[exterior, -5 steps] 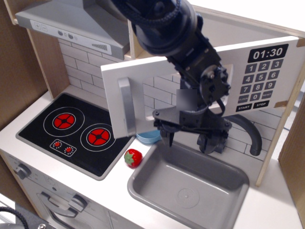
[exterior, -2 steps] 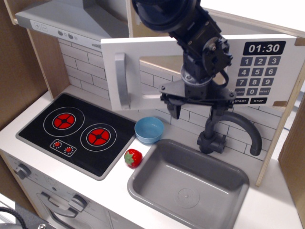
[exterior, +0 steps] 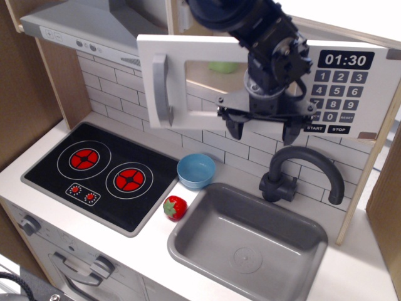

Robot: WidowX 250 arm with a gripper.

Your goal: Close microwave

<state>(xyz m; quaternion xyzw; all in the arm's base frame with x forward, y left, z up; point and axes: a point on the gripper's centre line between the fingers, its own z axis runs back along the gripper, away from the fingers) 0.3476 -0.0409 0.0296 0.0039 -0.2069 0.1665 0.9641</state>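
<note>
Microwave door still well ajar, arm pressed against its front.

The microwave [exterior: 207, 75] sits above the counter [exterior: 351, 276], up and right of the hob [exterior: 100, 172], directly over the sink [exterior: 250, 241]; its white door is not yet flush, the handle [exterior: 160, 88] edge well proud. It has not latched. Our gripper [exterior: 262, 128] hangs at the door's lower right, beside the keypad [exterior: 341, 91], jaws spread wide and holding nothing. We judge the best finish is a steady push straight into the door face, nearer the handle side than the hinge, keeping clear of the tap [exterior: 301, 172] below. Blue bowl [exterior: 196, 170] and strawberry [exterior: 175, 207] lie left of the sink, out of the way.
</note>
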